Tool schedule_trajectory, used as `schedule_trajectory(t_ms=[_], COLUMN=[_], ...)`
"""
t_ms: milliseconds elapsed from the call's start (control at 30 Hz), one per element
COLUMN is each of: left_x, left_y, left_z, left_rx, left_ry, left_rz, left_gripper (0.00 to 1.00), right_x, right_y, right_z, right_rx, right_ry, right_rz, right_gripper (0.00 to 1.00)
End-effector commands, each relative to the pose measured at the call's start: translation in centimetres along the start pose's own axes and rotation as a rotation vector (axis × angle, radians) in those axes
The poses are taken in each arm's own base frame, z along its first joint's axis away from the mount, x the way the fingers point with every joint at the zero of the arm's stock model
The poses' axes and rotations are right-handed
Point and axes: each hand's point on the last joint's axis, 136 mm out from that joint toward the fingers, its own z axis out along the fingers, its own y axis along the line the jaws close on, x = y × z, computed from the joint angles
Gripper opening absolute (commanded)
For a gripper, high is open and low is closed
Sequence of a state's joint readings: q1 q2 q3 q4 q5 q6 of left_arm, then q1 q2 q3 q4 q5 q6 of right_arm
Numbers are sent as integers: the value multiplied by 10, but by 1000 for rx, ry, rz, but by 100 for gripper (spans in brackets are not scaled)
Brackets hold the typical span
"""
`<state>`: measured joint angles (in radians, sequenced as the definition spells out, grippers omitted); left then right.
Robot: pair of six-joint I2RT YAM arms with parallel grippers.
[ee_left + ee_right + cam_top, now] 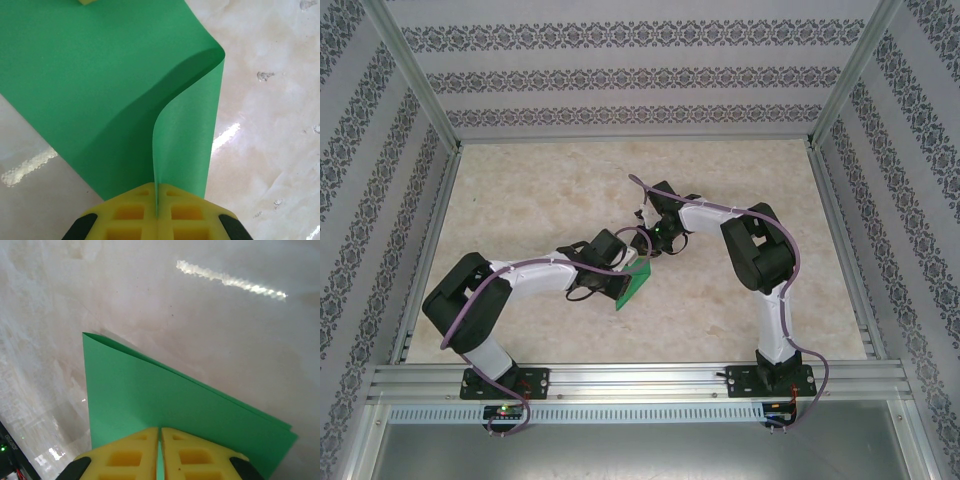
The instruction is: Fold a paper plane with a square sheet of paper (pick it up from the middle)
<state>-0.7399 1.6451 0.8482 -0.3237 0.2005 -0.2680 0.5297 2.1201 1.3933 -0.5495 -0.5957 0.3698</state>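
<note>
Yellow, waffle-moulded rubber pads of the left gripper (pixel 157 212) press together on the thin, bright green square sheet of paper (pixel 100 90), which curls away from them in a soft, uncreased loop. Pads of the right gripper (pixel 160 440) likewise pinch its doubled layers, whose edges nearly meet. Held between both arms over the glossy, marbled beige table (pixel 540 190), the matte sheet seems only at its first centre fold; sharpening that crease, nose and wings all look undone.
</note>
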Motion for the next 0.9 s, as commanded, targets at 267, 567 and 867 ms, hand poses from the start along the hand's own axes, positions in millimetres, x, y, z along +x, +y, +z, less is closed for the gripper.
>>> schedule_trajectory(t_ms=[267, 567, 867], left_x=[-7, -16, -5], left_y=[5, 4, 7], left_z=[-1, -1, 2], left_rx=[-4, -14, -17], left_ry=[-56, -52, -35], left_rz=[-35, -5, -25], left_gripper=[0, 0, 0], right_x=[7, 7, 7], right_y=[-21, -22, -22], right_z=[9, 8, 8], right_rx=[33, 33, 37], right_ry=[8, 4, 6], right_rz=[60, 62, 62], right_gripper=[11, 11, 11])
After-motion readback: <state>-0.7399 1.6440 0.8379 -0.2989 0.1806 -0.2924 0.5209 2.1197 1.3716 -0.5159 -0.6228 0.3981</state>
